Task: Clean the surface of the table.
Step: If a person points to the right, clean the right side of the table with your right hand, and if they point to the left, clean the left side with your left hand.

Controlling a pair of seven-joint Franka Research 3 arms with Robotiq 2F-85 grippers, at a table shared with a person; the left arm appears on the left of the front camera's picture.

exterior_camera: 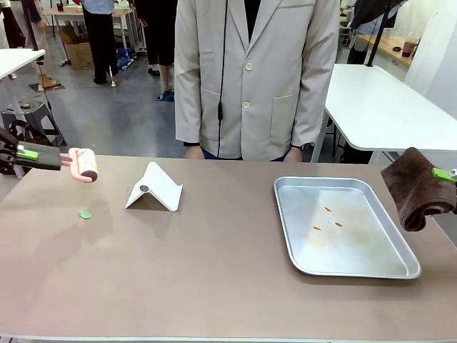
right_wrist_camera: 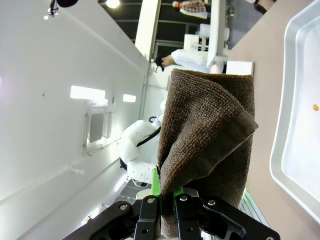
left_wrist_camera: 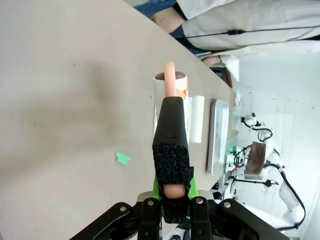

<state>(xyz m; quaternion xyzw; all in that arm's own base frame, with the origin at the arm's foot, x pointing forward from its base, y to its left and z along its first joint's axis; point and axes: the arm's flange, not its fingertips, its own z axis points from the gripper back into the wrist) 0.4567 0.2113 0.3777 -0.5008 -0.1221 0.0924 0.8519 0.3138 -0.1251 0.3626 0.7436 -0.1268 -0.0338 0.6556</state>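
two grippers are closed on cleaning tools above the wide rectangular table [exterior_camera: 214, 271] with the matte brownish-taupe top. the left gripper [exterior_camera: 30, 156], at the table's far left corner, has its jaws clamped on the handle of a small pink-handled roller [exterior_camera: 86, 164], which hangs clear of the surface with its shadow below. a tiny green scrap [exterior_camera: 85, 214] lies on the tabletop just in front of the roller. the right gripper [exterior_camera: 444, 174], at the right edge, has its jaws pinched tight on a folded brown terry cloth [exterior_camera: 418, 189] that droops beside the shiny rectangular metal tray [exterior_camera: 357, 246]. three small orange bits [exterior_camera: 328, 209] lie in the tray. a white folded card stand [exterior_camera: 153, 189] sits between roller and tray. a person in a pale beige jacket [exterior_camera: 250, 78] stands at the far side.
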